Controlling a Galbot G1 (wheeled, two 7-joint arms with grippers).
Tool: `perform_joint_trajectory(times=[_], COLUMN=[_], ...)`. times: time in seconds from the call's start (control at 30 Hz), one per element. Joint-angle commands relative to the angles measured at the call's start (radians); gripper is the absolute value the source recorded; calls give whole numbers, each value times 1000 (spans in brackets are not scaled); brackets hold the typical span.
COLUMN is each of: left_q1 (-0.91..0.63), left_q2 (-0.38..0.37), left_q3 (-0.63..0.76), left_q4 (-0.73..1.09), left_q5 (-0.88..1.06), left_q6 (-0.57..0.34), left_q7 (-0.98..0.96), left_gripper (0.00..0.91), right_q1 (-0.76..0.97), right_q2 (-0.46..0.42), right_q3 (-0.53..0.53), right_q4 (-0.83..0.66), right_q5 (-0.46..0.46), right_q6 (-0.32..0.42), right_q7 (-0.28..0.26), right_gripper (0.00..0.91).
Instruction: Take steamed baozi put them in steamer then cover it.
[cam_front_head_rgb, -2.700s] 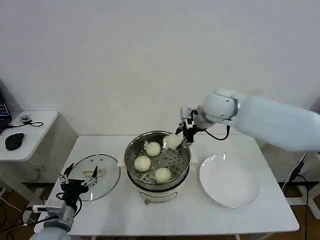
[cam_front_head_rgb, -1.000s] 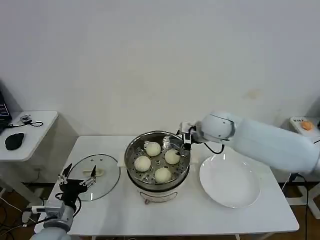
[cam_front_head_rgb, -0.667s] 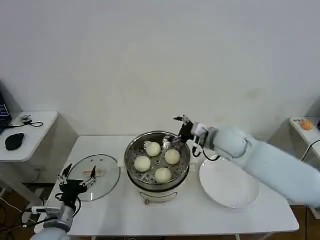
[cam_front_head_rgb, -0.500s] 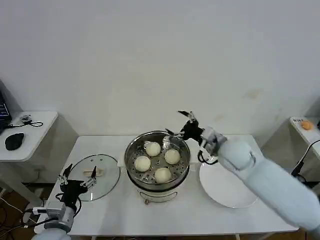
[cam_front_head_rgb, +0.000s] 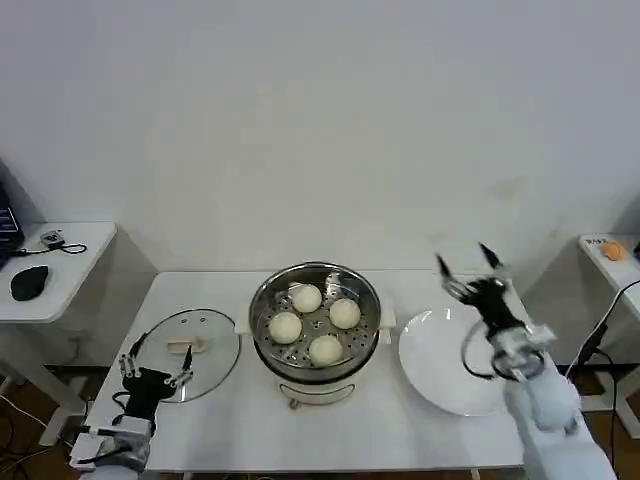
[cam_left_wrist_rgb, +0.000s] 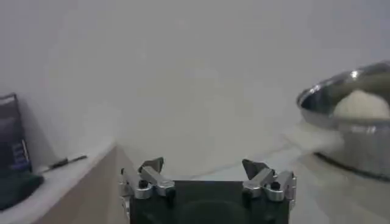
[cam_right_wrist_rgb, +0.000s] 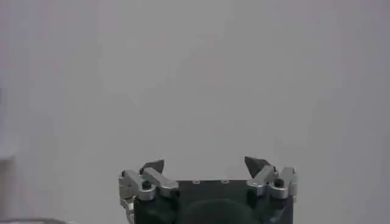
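Several pale baozi (cam_front_head_rgb: 306, 297) lie on the perforated tray inside the shiny steamer (cam_front_head_rgb: 258, 305) at the middle of the table. The glass cover (cam_front_head_rgb: 205, 335) with its cream handle (cam_front_head_rgb: 182, 346) lies flat on the table to the steamer's left. My left gripper (cam_front_head_rgb: 155, 355) is open at the cover's near edge, holding nothing. In the left wrist view the left gripper (cam_left_wrist_rgb: 207, 167) faces the white wall, with the steamer (cam_left_wrist_rgb: 347, 131) at the right edge, where one baozi (cam_left_wrist_rgb: 362, 105) shows above the rim. My right gripper (cam_front_head_rgb: 462, 256) is open and empty, raised over the far edge of the plate. The right wrist view has the right gripper (cam_right_wrist_rgb: 206, 165) against the white wall.
A white plate (cam_front_head_rgb: 440, 362) with nothing on it lies right of the steamer on the white table (cam_front_head_rgb: 400, 432). A low side table (cam_front_head_rgb: 60, 262) with a dark mouse (cam_front_head_rgb: 28, 282) stands at the far left. A white wall stands behind the table.
The right gripper set the last baozi in the steamer, opened, and drew back to the right over the plate. The left gripper sank slightly by the cover.
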Motion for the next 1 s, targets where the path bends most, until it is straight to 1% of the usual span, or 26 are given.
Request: perform_joint_trajectory(times=[0.03,0.1,0.17,0.3,0.37,0.5,0.6,0.67,0.73,0.8,0.87,1.0], left_q1=[-21,-61,-131,-239,-299,-342,-359,-375,-388,-401,-417,-442], left_q2=[64,81,82,96,98,105,109,116,123,132,144,139], left_q3=[73,102,128,161,165,162,170,181,192,203,219,217], left_q4=[203,265,355,437,504,562,585,609,631,656,673,689], left_q5=[555,631,698,765,768,775,782,785,785,783,784,787], left_q6=[-55,-55,-63,-65,-88,-106,-106,-104,-103,-104,-101,-101], left_q7=[-92,-93,-105,-108,-127,-152,-160,-154,-147,-148,-143,-147], left_gripper=[907,907,907,907,907,907,907,907,907,907,907,907], right_q1=[-303,-313,-324,-358,-379,-403,-422,-439,-440,-439,-438,-433], right_q2=[166,167,168,162,147,145,164,174,174,171,153,152], right_q3=[286,289,287,281,285,306,301,273,267,268,272,277], right_q4=[58,60,60,90,108,119,126,130,129,130,138,135], right_q5=[-46,-54,-64,-52,-58,-60,-70,-76,-81,-79,-53,-53], right_q6=[37,49,57,44,47,55,63,59,57,49,36,35], right_q7=[5,15,18,15,16,21,22,21,21,20,21,24], right_gripper=[907,907,907,907,907,907,907,907,907,907,907,907])
